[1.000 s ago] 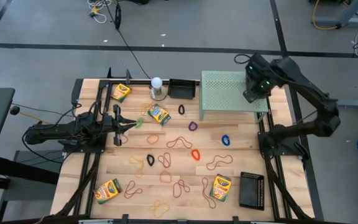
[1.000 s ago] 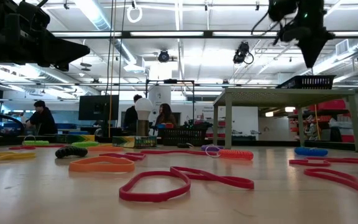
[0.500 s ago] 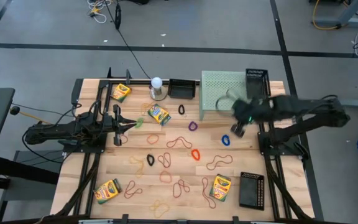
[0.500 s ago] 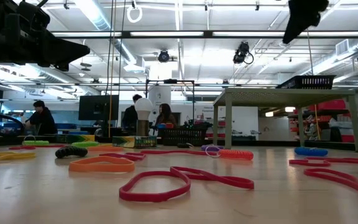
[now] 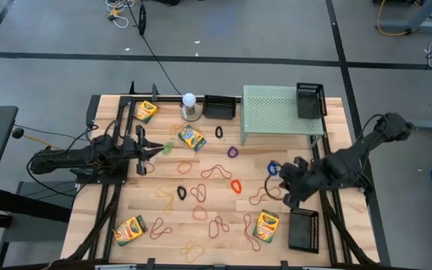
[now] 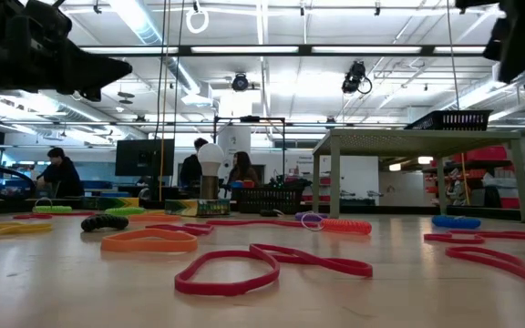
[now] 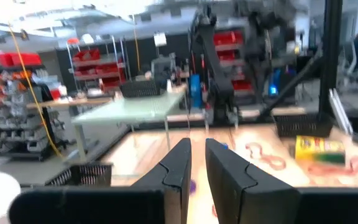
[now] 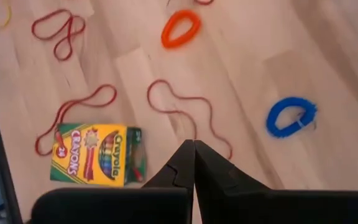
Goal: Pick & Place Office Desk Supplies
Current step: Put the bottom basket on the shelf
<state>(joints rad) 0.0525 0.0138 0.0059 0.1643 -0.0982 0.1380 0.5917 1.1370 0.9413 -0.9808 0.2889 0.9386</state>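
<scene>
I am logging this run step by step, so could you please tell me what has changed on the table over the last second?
The right gripper left the small black mesh basket on the pale green riser, then swung away from it and down over the table toward the red loop, fingers shut and empty. The left gripper, crayon boxes and loops stayed put.

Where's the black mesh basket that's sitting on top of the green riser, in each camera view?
High view: black mesh basket on the riser's right end.
Low view: upper right, on the riser top.
Left wrist view: probably the dark shape left of centre.
Right wrist view: not in it.
Shared landmark: the pale green mesh riser under it.
</scene>
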